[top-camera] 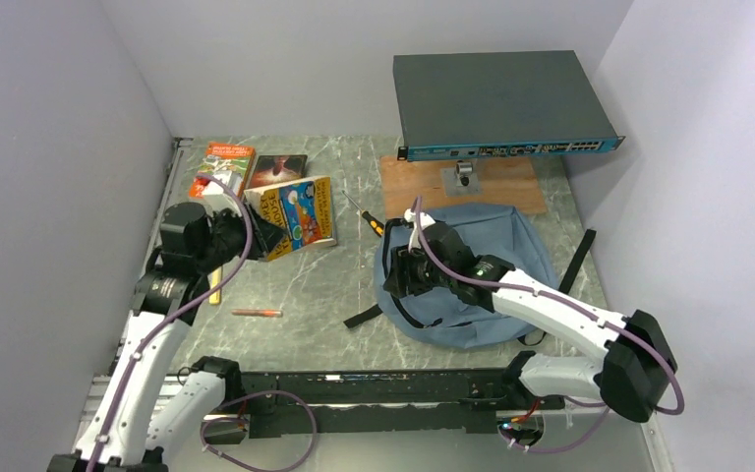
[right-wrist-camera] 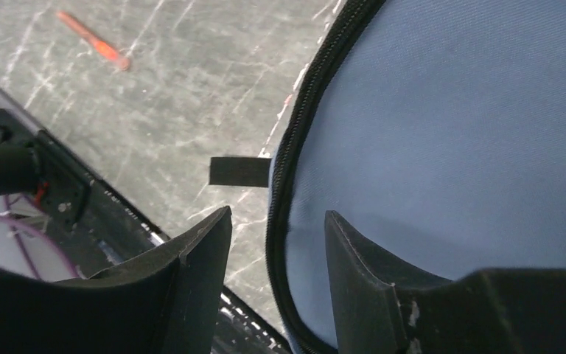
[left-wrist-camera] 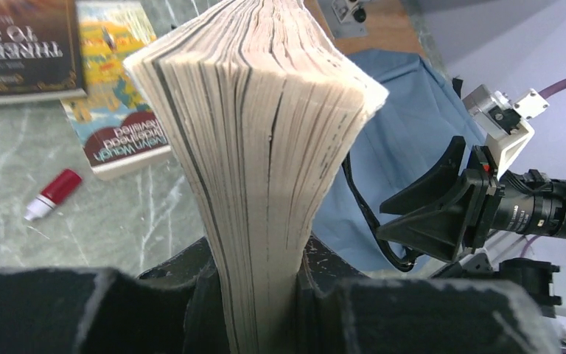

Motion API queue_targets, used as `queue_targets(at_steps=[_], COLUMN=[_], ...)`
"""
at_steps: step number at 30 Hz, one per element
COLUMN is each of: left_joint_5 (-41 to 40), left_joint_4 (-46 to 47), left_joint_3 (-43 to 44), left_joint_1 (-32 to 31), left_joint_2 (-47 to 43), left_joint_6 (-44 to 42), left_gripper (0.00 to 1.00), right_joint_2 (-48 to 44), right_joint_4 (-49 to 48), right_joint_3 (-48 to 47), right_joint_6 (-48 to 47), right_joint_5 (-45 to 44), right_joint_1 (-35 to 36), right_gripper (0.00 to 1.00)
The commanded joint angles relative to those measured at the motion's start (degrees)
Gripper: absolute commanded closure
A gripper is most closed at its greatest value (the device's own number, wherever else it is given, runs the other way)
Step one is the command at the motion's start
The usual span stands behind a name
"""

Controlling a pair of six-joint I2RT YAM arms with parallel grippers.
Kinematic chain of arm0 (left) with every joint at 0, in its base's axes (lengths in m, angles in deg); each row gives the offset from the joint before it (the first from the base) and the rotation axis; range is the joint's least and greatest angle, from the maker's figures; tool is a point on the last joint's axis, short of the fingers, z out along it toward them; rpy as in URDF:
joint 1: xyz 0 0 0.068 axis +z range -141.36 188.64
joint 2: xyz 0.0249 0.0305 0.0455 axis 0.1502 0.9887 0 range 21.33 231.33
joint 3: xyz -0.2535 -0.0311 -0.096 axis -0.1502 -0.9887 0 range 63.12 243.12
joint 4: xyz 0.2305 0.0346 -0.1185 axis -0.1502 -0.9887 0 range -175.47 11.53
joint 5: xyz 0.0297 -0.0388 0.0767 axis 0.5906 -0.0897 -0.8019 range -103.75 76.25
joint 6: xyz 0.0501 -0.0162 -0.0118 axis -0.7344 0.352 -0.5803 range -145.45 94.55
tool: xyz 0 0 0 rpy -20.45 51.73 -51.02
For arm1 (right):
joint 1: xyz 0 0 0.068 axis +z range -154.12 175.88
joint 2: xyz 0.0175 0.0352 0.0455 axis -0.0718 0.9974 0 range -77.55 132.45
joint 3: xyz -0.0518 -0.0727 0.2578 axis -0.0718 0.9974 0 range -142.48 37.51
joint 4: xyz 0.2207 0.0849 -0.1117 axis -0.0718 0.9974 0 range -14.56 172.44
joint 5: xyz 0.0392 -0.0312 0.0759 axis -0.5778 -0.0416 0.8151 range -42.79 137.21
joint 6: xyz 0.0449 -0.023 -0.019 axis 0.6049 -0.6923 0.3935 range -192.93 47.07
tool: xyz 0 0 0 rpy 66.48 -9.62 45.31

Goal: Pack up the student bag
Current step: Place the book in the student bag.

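Early stage: left gripper (left-wrist-camera: 265,302) jaws clamp a paperback (left-wrist-camera: 265,140), right gripper (right-wrist-camera: 278,221) jaws parted over the student bag (top-camera: 516,234)'s zipper (right-wrist-camera: 286,140); three other books (top-camera: 223,167) unpacked.

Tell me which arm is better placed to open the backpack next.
Right: the right end effector straddles the black zipper edge of the soft blue-grey fabric backpack, jaws apart. The left end effector is shut on a thick paperback book.
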Motion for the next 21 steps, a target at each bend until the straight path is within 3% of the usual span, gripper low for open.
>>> queue_targets(at_steps=[1, 4, 9, 14, 18, 21], left_joint_5=[4.3, 7.6, 10.6, 11.2, 14.6, 22.7], left_joint_4=[8.4, 10.9, 12.6, 10.7, 13.2, 26.2], left_joint_3=[-1.5, -2.8, -4.4, -4.3, -6.5, -11.2], left_joint_1=[0.1, 0.0, -0.1, -0.2, -0.3, -0.5], left_joint_2=[2.8, 4.7, 6.3, 6.1, 6.2, 6.9], left_joint_6=[5.7, 8.1, 9.9, 8.7, 11.9, 22.1], left_gripper=[1.00, 1.00, 1.00, 1.00, 1.00, 1.00], right_joint_2=[1.8, 3.0, 5.4, 3.9, -0.8, -5.6], right_joint_4=[-0.4, -2.1, -3.2, 0.1, 3.2, 3.1], right_joint_3=[-3.4, -2.7, -2.4, -3.8, -4.4, -2.9], right_joint_6=[-1.7, -2.3, -2.5, -2.0, -1.2, 1.0], right_joint_5=[-6.4, -8.2, -10.5, -13.7, -14.5, -16.4], right_joint_1=[1.3, 1.4, 1.4, 1.5, 1.4, 1.4], right_gripper=[0.49, 0.52, 0.69, 1.00, 1.00, 1.00])
